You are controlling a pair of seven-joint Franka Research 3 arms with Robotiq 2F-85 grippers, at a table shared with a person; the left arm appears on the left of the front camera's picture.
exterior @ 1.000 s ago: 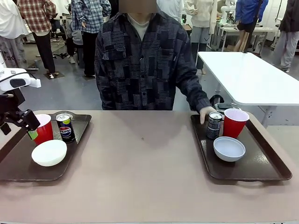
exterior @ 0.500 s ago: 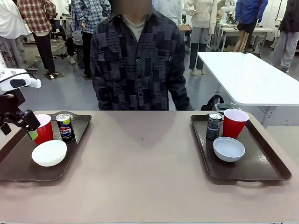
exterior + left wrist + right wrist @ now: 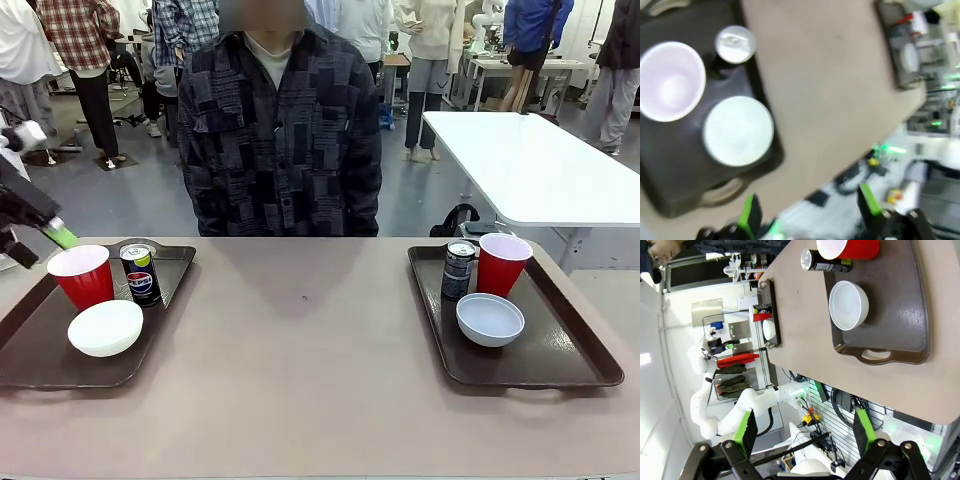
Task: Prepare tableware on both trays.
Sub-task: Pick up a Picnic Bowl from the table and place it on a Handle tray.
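Front view, left tray: brown tray (image 3: pixel 40 362) sat at the worktop's (image 3: pixel 310 380) left edge, carrying a red cup (image 3: pixel 83 277), a Pepsi can (image 3: pixel 140 273) just beside it and a white bowl (image 3: pixel 105 327) nearer the robot.
Front view, right tray: second tray (image 3: pixel 560 365) held the same set: dark can (image 3: pixel 459 268), red cup (image 3: pixel 502 263), white bowl (image 3: pixel 490 319). Each tray had one of each, so the laying-out looked complete.
Front view, left pincer: left pincer (image 3: pixel 50 235) hung above and to the left of the left cup, touching nothing; one green pad showed, its spread unreadable here.
Front view, person: stood at the far side, arms down, hands off the worktop.
Left wrist view: blurred. Cup (image 3: pixel 671 81), can (image 3: pixel 734 46) and bowl (image 3: pixel 738 131) lay far below on the tray (image 3: pixel 670 185). The left pincer's (image 3: pixel 810 217) green pads stood wide apart, released, nothing between them.
Right wrist view: right pincer (image 3: pixel 802 432) was high off the near edge, pads spread, released and empty. Its tray (image 3: pixel 900 315) showed bowl (image 3: pixel 849 305), can (image 3: pixel 822 261) and cup (image 3: pixel 847 248) grouped toward the far end, likely kept clear of the cut-out handle.
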